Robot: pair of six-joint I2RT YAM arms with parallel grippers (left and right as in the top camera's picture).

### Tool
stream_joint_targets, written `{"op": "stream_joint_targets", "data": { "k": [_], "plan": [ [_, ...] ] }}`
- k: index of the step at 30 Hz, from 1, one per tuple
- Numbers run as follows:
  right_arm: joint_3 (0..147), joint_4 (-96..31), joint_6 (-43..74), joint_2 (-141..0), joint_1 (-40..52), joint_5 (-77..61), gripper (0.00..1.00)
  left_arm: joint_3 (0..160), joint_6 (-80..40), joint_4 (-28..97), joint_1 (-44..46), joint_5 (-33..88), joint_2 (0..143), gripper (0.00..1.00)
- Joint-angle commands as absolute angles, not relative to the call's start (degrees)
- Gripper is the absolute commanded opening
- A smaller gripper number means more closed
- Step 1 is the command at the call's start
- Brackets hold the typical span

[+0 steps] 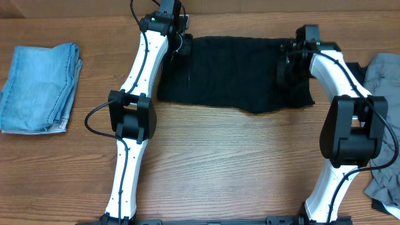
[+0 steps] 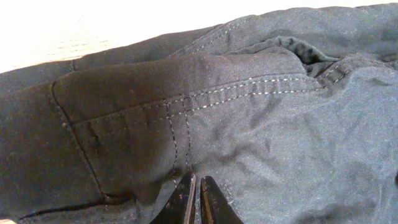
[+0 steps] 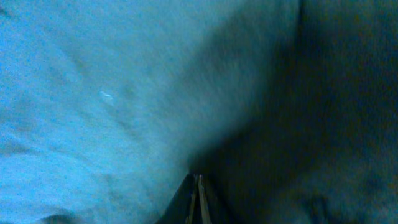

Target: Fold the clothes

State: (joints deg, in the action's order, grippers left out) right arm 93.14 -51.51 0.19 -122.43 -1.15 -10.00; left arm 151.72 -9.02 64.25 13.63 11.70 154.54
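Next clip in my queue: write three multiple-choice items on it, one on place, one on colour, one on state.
1. The folded denim lies: A) at the left end of the table; B) off the table; C) between the arms.
2. The middle garment, between left gripper and right gripper, is: A) red; B) black; C) white.
3. The left gripper is: A) wide open; B) out of view; C) nearly shut over fabric.
Key: 1 A, it sits alone beyond the left arm. 2 B, dark cloth overhead. 3 C, its fingers are nearly shut over black cloth in the wrist view.
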Motion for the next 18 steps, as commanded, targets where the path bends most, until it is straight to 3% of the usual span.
{"op": "stream_joint_targets", "data": {
  "k": [1, 8, 11, 18],
  "plan": [
    [89.4, -50.3, -0.1, -121.7, -2.3, -8.9, 0.04, 151.1, -9.0, 64.2, 13.6, 9.9, 156.0, 0.08],
    [87.8, -53.6, 0.0, -121.7, -3.7, 2.0, 0.04, 151.1, -9.0, 64.6, 13.6, 9.9, 162.3, 0.09],
    [87.8, -55.6, 0.2, -121.7, -4.5, 5.4, 0.11, 151.1, -9.0, 64.7, 13.0, 9.6, 163.5, 0.07],
    [87.7, -56.8, 3.3, -121.7, -9.3, 13.9, 0.13, 151.1, -9.0, 66.8, 10.7, 7.0, 163.5, 0.06]
  ]
}}
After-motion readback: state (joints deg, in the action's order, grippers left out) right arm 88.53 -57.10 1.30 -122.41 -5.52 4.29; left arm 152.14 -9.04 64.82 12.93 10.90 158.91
